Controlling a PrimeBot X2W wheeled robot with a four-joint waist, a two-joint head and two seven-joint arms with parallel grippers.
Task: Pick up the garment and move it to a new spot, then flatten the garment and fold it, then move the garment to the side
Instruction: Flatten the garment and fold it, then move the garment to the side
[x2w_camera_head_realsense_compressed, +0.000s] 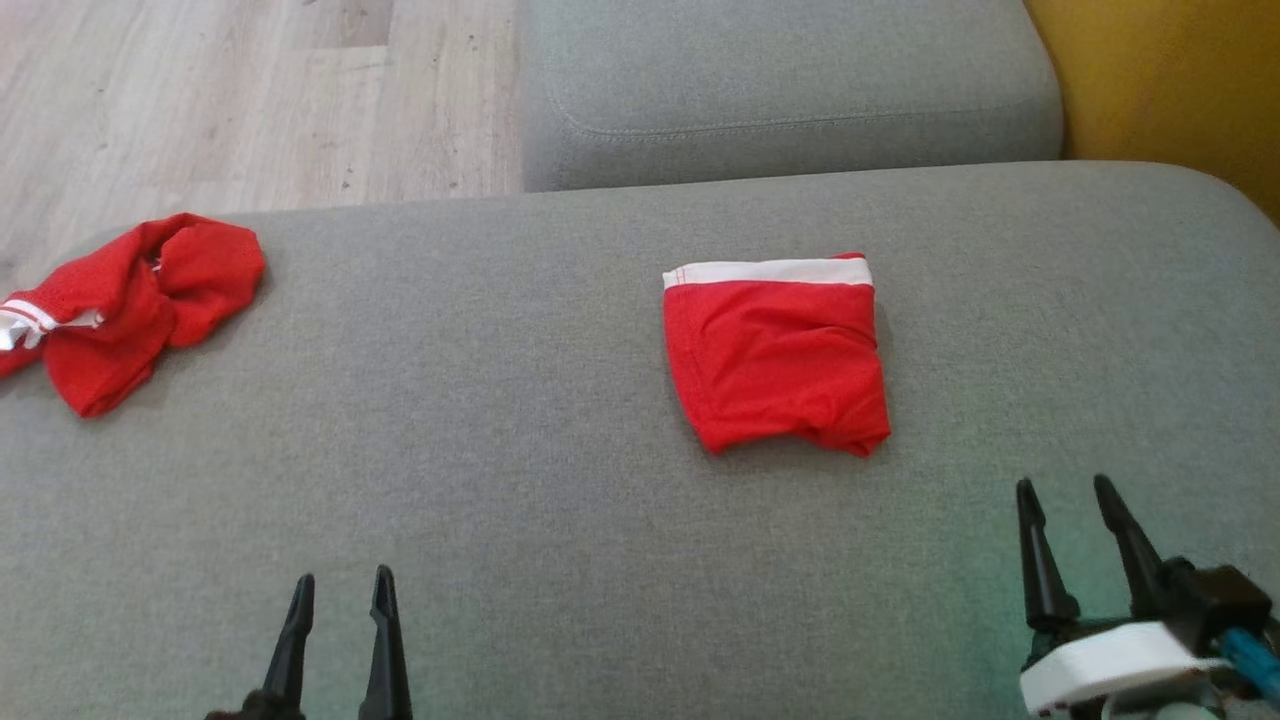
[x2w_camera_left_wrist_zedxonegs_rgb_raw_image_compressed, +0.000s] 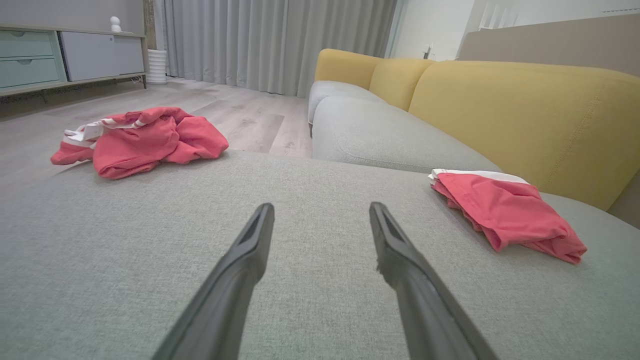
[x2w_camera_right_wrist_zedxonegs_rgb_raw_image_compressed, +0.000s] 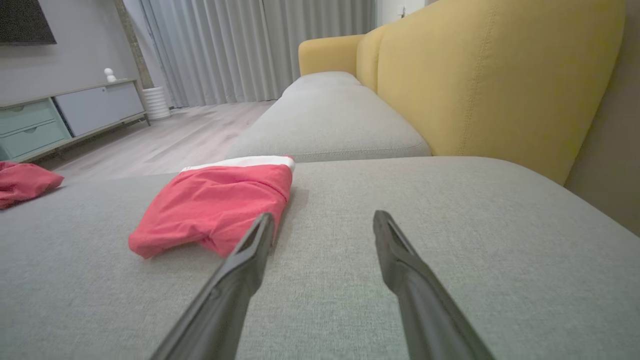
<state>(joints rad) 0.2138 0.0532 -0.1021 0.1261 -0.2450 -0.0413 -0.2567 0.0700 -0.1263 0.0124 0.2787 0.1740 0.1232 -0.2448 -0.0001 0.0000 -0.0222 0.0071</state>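
Risk notes first. Both grippers are empty with jaws spread. We have the left gripper (x2w_camera_head_realsense_compressed: 343, 575) over the near part of the sofa seat (x2w_camera_head_realsense_compressed: 500, 450), and the right gripper (x2w_camera_head_realsense_compressed: 1064, 483) near the folded garment (x2w_camera_head_realsense_compressed: 778, 355) but apart from it. That garment lies flat, right of centre on the seat, with its white waistband on the far side and a loose bulge at its near right corner.

What could go wrong, as we judge it:
If it has yet to go to the side, a pinch on the top layer alone would peel the fold open. The bulging corner is the likeliest spot.
Dragging it over the coarse seat fabric would bunch the lower layers.
Target mix-up is possible: the crumpled garment (x2w_camera_head_realsense_compressed: 130, 305) at the seat's far left edge is the same red. A nudge there could tip it onto the floor (x2w_camera_head_realsense_compressed: 200, 100).
Fingers pushed into the soft cushion may snag upholstery along with cloth.

Hard to make out:
Layer count in the fold and the state of its underside are hidden.
The crumpled piece's left end is cut off by the head view's edge, and though the left wrist view shows the whole piece, with a white band like the folded one's, we cannot tell what kind of garment it is.
The left gripper is cropped just below its fingers.
In the right wrist view one finger overlaps the red cloth — the head view shows a gap.
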